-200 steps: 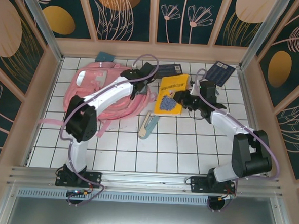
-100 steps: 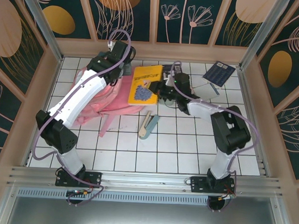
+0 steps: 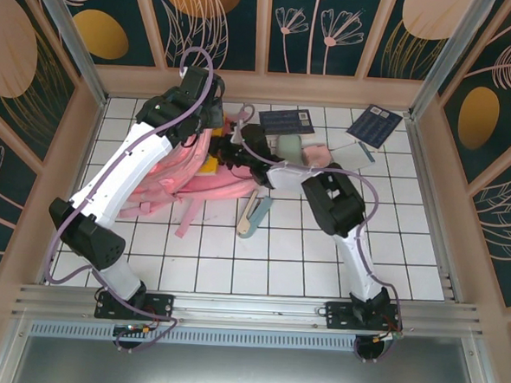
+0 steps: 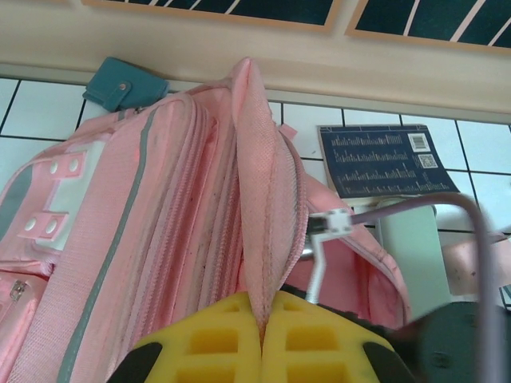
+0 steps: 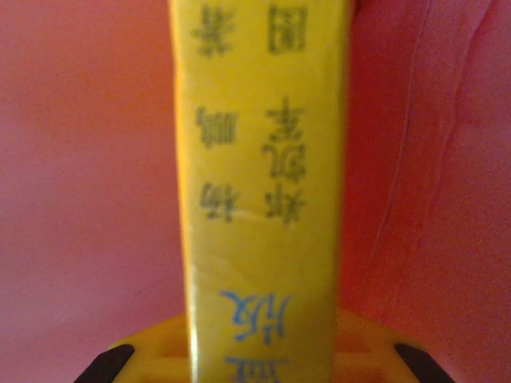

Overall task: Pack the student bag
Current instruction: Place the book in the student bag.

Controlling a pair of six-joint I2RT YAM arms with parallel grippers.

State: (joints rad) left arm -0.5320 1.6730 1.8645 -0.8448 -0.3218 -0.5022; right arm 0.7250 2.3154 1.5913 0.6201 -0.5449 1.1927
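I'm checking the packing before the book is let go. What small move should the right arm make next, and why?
Probably slide the yellow book a little deeper into the backpack before releasing. The right gripper is shut on it with pink fabric on both sides, and the left gripper pinches the backpack's fabric up, holding its mouth open.

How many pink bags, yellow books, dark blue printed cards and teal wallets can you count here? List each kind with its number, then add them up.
Pink bag: 1
Yellow book: 1
Dark blue printed cards: 2
Teal wallet: 1
Total: 5
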